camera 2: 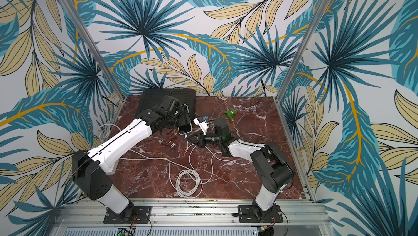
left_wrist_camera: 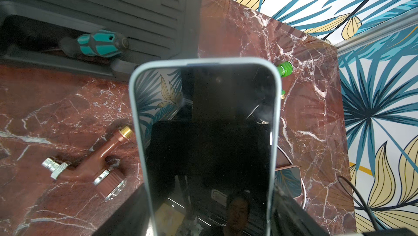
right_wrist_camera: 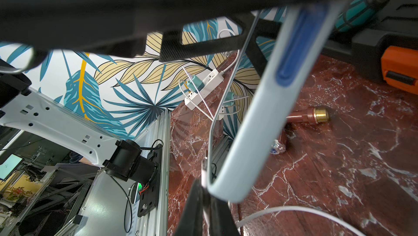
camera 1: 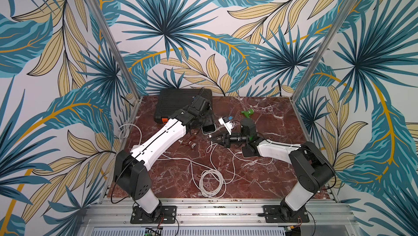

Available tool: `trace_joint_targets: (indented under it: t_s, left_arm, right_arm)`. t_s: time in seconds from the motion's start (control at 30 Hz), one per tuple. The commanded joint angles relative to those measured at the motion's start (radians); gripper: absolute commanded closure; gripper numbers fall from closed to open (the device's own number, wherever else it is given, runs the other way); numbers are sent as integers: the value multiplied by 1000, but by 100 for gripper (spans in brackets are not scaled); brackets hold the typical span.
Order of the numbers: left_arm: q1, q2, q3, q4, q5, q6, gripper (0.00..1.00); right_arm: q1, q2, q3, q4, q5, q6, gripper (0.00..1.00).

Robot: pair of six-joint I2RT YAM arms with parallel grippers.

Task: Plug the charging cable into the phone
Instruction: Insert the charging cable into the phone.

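bench [camera 1: 271,178]: red-brown marble, and it carries all the things named below.
charging cable [camera 1: 212,182]: white. A loose coil lies on the near part of the bench, and a strand goes from it up to the right hand.
right hand [camera 1: 213,139]: low over the bench and pointed at the lower end of the phone. Its fingers are pressed together on the plug.
plug [right_wrist_camera: 204,173]: short and white, pinched between the dark fingers in the right wrist view. Its tip is at the lower end of the phone, touching it or just beside it. I cannot tell whether it has entered the port.
brown fitting [camera 1: 187,141]: lies on the bench near the phone, and nothing touches it.
phone [camera 2: 185,125]: pale blue case and dark screen, near the middle of the bench. It is held tilted, with its lower end toward the right hand.
left hand [camera 2: 181,119]: closed on the two long sides of the phone. In the left wrist view the phone fills the space between the fingers.
power strip [camera 1: 226,124]: white, just behind the right hand.
green fitting [camera 1: 247,112]: farther back, well apart from the phone.
black case [camera 1: 178,101]: at the far edge of the bench, behind the left hand.
done, as I judge: the phone is gripped, the plug is gripped, and the plug is brought to the port end.
left, as I judge: to line the plug up, press it fully in, then let go.
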Motion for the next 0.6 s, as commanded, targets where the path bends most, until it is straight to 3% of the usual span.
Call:
trace_joint_targets:
  t_s: [0.0,0.57]
  left_arm:
    - [-4,-42,-2,67,8,15,100]
    - [-3,-71,-22,72,9,27,100]
  right_arm:
    - [3,5,9,-8,6,-14,100]
    - [-1,2,12,-14,7,-10,100]
